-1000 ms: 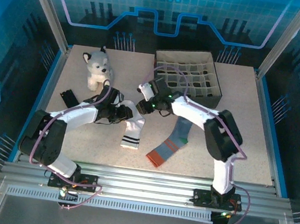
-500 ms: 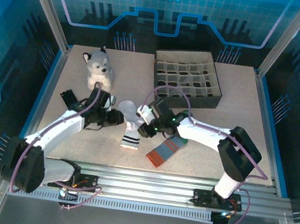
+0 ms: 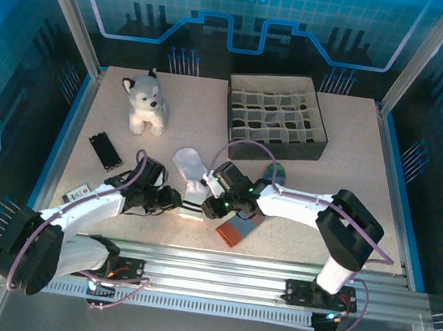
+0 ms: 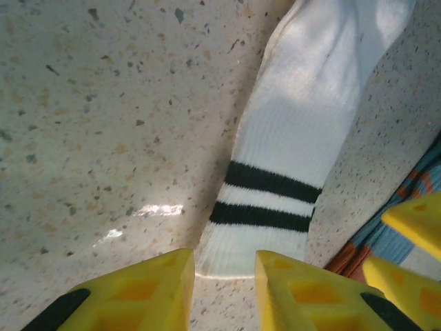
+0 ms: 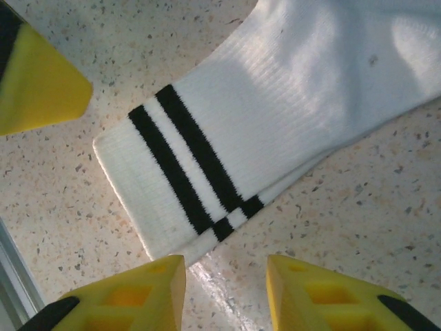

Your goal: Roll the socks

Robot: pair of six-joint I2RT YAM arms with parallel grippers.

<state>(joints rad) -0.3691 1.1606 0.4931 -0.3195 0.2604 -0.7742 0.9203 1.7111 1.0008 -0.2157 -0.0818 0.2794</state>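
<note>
Pickup of the cuff looks to be the step in hand. The white ribbed fabric sock [image 5: 275, 103] with two black stripes lies flat and unrolled near the middle of the speckled beige table's [image 3: 354, 150] near edge, cuff toward that edge and toe toward the far one. The left gripper [image 4: 224, 265] sits low at one corner of the cuff, its yellow jaws a narrow gap apart with nothing between them. The right gripper [image 5: 225, 270] hangs just off the cuff's other corner, jaws likewise parted and holding nothing. The grey-blue striped sock [image 3: 236, 231] with an orange-red cuff lies just beside the white one, partly under the right arm. Next, I judge, each gripper must pinch its corner of the hem without scraping the tabletop, and then both must turn it over toward the toe together. The dark cardboard box [image 3: 285, 151] with pale dividers stands by the far edge, toward the right corner. Its cells look bare, though they are too small to be sure.
</note>
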